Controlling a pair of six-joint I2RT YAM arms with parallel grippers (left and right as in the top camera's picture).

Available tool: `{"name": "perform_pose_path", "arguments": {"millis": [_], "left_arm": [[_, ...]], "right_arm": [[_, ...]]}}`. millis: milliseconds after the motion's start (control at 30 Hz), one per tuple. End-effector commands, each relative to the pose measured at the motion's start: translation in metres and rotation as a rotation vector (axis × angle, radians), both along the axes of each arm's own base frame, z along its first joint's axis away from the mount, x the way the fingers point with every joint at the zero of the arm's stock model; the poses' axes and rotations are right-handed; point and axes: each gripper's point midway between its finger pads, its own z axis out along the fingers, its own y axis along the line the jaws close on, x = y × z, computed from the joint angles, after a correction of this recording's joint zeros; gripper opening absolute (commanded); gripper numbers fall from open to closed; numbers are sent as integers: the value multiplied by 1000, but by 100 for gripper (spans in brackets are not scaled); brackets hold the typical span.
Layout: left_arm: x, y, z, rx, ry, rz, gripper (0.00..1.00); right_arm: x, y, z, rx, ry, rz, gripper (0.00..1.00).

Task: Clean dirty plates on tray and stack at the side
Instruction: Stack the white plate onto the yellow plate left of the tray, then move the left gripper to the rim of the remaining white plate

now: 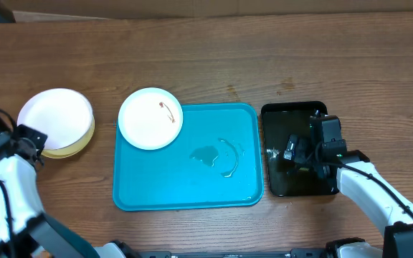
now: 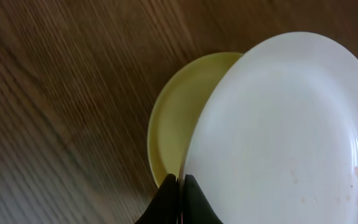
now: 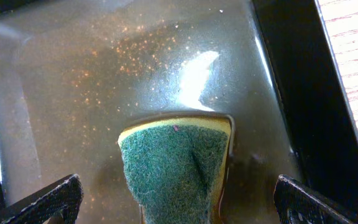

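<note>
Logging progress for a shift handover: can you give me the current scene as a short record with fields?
being stacked aside: white plate held in the air above yellow-green plate, left of the turquoise tray
on tray: smeared white plate, overlapping its far-left corner
tray surface: puddle
left gripper: fingers shut on the raised white plate's rim
right gripper: fingers open above the sponge in the black tray
</note>
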Motion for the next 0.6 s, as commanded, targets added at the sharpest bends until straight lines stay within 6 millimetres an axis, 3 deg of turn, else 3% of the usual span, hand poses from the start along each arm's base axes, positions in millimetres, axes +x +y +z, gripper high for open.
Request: {"name": "perform_pose_path", "arguments": {"millis": [0,167,200,267,333,433,567], "left_arm": [[20,1,-11,-66,-60,-35,4],[27,5,-30,-77,-43,-36,5],[26,7,-30,-71,-41,-30,14],[28,11,-24,-52,-55,-26,56],[31,8,-17,-61,-78,-41,83],[53,-25,8,-162,-205,-144,98],[61,-77,39,-218,-254,-260,100]], "right_arm": [[-1,-2,-1,-8,1,-3,100],[-1,-2,-1,-8,1,-3,100],[-1,-2,-1,-8,1,-3,100],[-1,-2,-1,-8,1,-3,100],[-1,-2,-1,-8,1,-3,100],[-1,-2,-1,-8,0,-3,100],[-1,-2,-1,-8,1,-3,100]]}}
